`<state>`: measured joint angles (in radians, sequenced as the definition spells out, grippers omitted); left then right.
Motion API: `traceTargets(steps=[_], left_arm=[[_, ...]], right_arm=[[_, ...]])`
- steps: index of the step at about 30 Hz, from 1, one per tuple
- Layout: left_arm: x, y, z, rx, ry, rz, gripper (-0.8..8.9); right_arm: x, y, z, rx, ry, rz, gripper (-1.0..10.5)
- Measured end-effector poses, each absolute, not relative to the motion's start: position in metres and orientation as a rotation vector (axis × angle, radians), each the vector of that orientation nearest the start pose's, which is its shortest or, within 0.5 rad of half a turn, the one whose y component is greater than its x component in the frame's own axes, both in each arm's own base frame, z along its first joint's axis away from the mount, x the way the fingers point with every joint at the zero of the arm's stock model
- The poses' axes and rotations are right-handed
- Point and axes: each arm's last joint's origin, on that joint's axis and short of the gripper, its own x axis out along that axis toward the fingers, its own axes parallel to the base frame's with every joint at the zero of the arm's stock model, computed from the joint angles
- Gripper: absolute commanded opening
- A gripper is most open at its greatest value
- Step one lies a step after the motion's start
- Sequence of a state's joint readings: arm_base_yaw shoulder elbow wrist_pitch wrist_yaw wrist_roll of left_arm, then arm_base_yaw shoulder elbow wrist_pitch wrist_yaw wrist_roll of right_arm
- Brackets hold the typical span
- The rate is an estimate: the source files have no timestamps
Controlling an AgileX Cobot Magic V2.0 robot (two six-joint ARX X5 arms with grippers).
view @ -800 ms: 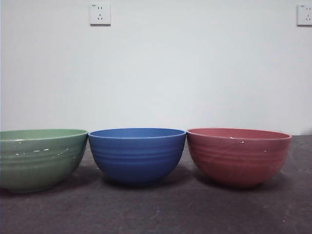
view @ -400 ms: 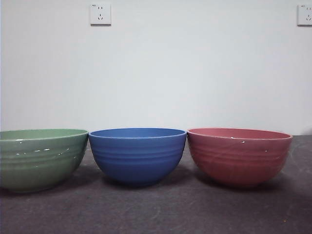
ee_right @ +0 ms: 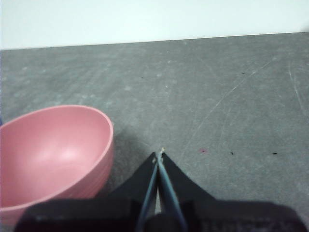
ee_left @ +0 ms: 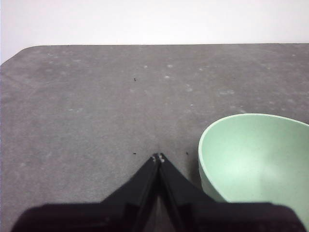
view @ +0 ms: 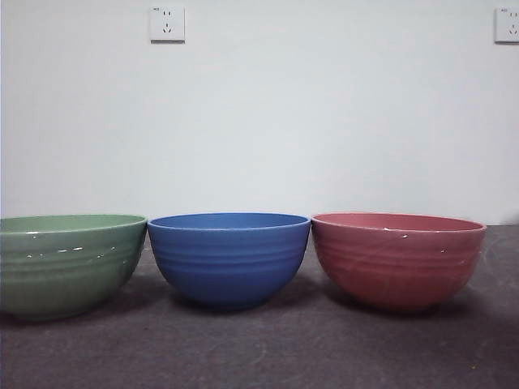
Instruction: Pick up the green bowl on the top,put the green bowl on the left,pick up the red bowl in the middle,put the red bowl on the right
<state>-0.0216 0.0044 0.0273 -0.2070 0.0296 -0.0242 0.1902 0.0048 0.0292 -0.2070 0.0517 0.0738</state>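
Observation:
Three bowls stand upright in a row on the dark table. The green bowl (view: pixel 69 263) is on the left, a blue bowl (view: pixel 229 258) in the middle, the red bowl (view: pixel 397 259) on the right. Neither arm shows in the front view. My left gripper (ee_left: pixel 158 157) is shut and empty above bare table, beside the green bowl (ee_left: pixel 256 157). My right gripper (ee_right: pixel 158 154) is shut and empty too, hovering next to the red bowl (ee_right: pixel 53 150).
Grey table surface (ee_left: pixel 96 96) stretches beyond the left gripper, with a rounded table corner (ee_left: pixel 24 50) far off. Bare scratched table (ee_right: pixel 231 96) lies past the right gripper. A white wall with two sockets (view: pixel 166 23) stands behind the bowls.

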Motion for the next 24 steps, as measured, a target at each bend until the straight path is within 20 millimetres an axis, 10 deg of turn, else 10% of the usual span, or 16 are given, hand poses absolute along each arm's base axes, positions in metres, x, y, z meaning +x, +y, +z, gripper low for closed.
traceTargets(steps=[24], left_arm=[[0.0946, -0.0029, 0.1525, -0.025, 0.185, -0.049, -0.03]], right_arm=[[0.0931, 0.0163, 0.1531, 0.072, 0.188, 0.126, 0.0]])
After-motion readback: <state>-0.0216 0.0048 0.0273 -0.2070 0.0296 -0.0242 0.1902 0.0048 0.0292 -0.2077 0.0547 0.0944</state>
